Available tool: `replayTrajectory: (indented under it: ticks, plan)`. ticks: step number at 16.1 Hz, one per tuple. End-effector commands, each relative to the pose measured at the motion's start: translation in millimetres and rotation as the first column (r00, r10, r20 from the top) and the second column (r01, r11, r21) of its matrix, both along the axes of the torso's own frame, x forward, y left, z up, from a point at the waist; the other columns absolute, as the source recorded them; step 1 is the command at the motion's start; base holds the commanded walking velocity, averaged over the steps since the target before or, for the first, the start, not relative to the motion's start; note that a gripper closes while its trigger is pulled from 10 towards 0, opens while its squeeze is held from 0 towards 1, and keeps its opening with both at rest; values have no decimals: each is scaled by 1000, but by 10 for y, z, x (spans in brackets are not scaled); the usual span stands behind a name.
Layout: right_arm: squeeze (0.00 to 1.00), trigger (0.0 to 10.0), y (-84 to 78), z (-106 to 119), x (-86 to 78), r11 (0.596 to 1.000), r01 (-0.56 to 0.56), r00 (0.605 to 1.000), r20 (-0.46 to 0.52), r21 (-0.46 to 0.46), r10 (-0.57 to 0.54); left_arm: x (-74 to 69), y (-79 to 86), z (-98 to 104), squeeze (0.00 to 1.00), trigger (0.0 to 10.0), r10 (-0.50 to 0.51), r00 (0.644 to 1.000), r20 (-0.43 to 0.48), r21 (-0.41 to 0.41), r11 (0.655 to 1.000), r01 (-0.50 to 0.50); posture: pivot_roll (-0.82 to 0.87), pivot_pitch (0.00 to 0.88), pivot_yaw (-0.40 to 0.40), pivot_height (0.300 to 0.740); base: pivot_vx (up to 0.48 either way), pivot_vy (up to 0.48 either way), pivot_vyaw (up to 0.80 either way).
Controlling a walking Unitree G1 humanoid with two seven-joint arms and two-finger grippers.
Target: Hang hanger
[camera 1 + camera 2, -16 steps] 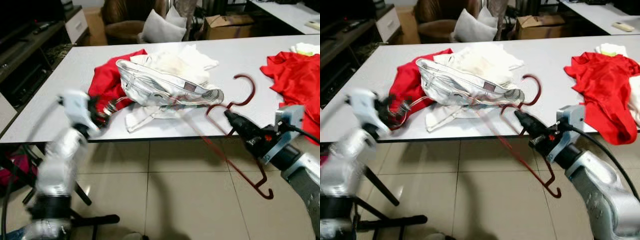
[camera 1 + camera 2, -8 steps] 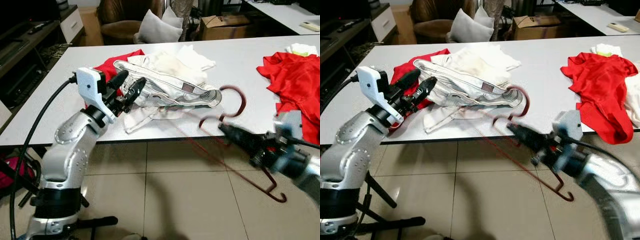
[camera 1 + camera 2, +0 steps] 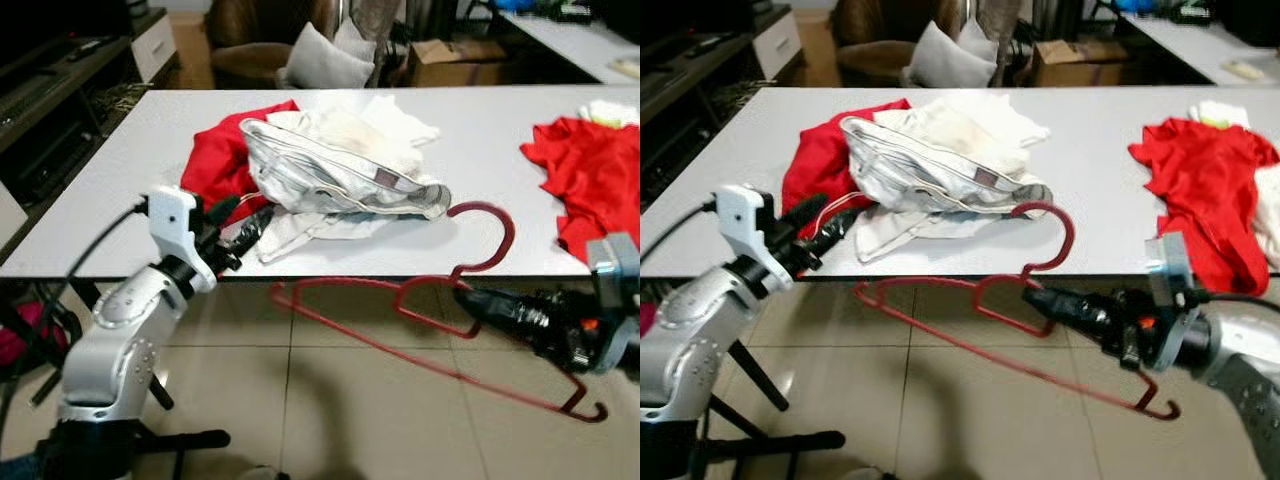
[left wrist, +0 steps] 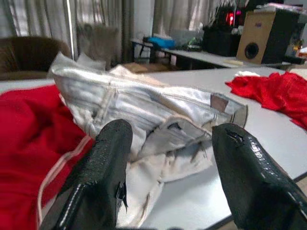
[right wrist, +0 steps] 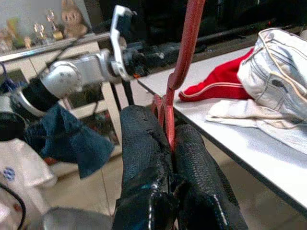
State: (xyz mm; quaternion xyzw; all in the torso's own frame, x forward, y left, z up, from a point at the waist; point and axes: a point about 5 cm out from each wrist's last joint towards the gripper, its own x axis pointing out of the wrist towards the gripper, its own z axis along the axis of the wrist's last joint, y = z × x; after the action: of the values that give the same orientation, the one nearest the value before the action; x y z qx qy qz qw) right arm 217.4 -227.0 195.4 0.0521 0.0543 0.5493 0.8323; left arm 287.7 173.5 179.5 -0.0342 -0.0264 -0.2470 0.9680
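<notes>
A red wire hanger (image 3: 340, 284) hangs in the air below the front edge of the white table (image 3: 120, 180), its hook (image 3: 508, 232) rising to table height. My right gripper (image 3: 464, 298) is shut on the hanger's neck, and the right wrist view shows the red wire (image 5: 184, 48) pinched between the fingertips. My left gripper (image 3: 243, 218) stands open at the table's front edge, holding nothing. It points at crumpled white jeans (image 4: 144, 105) that lie over a red garment (image 4: 24, 124).
A second red garment (image 3: 590, 170) lies at the table's right end. Behind the table are an armchair with a pillow (image 3: 330, 60) and a cardboard box (image 3: 450, 55). A dark TV stand (image 3: 60, 110) runs along the left. Tiled floor lies in front.
My right gripper has drawn the hanger off the table edge, and the hanger has swung nearly level. My left gripper has dropped back from over the jeans to the table's edge.
</notes>
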Motion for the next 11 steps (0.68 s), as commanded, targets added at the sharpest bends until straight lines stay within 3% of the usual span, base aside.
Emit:
replayTrajectory:
  ticks: [1, 2, 3, 5, 6, 8, 9, 10, 11]
  plan:
    - [0, 10000, 23, 38, 54, 1000, -2, 999, 52, -30, 4, 9, -62, 101, 0, 10000, -33, 999, 31, -9, 999, 33, -137, 0, 28, 719, 0, 0, 0]
    - [0, 10000, 51, 46, 81, 999, 1, 997, 76, -49, 3, 6, -117, 190, 0, 10000, -96, 993, 62, -63, 993, 100, -138, 0, 29, 719, 0, 0, 0]
    - [0, 10000, 91, 63, 115, 995, -16, 993, 117, -100, 28, -32, -223, 341, 1000, 10000, -270, 958, 98, -163, 945, 283, -139, 0, 31, 719, 0, 0, 0]
    - [0, 10000, 164, 170, 200, 986, -76, 977, 187, -150, 103, -28, -359, 440, 1000, 10000, -555, 829, 66, -53, 828, 558, -137, 0, 34, 719, 0, 0, 0]
    - [0, 10000, 176, 191, 216, 984, -86, 973, 198, -156, 116, -18, -370, 439, 1000, 10000, -589, 807, 48, -38, 806, 590, -137, 0, 34, 719, 0, 0, 0]
    - [0, 10000, 278, 286, 240, 969, -163, 946, 249, -186, 207, 8, -485, 450, 1000, 10000, -754, 655, -42, 61, 653, 755, -143, 0, 47, 719, 0, 0, 0]
    - [0, 10000, 297, 306, 244, 964, -175, 937, 265, -203, 226, -38, -524, 425, 0, 10000, -814, 573, -100, 87, 566, 820, -146, 0, 52, 719, 0, 0, 0]
    - [0, 10000, 299, 320, 239, 959, -191, 931, 270, -212, 245, -58, -548, 387, 0, 10000, -844, 515, -150, 112, 503, 857, -149, 0, 59, 719, 0, 0, 0]
    - [0, 10000, 300, 336, 224, 954, -208, 926, 270, -216, 263, -42, -570, 376, 0, 10000, -864, 476, -165, 108, 464, 879, -150, 0, 63, 719, 0, 0, 0]
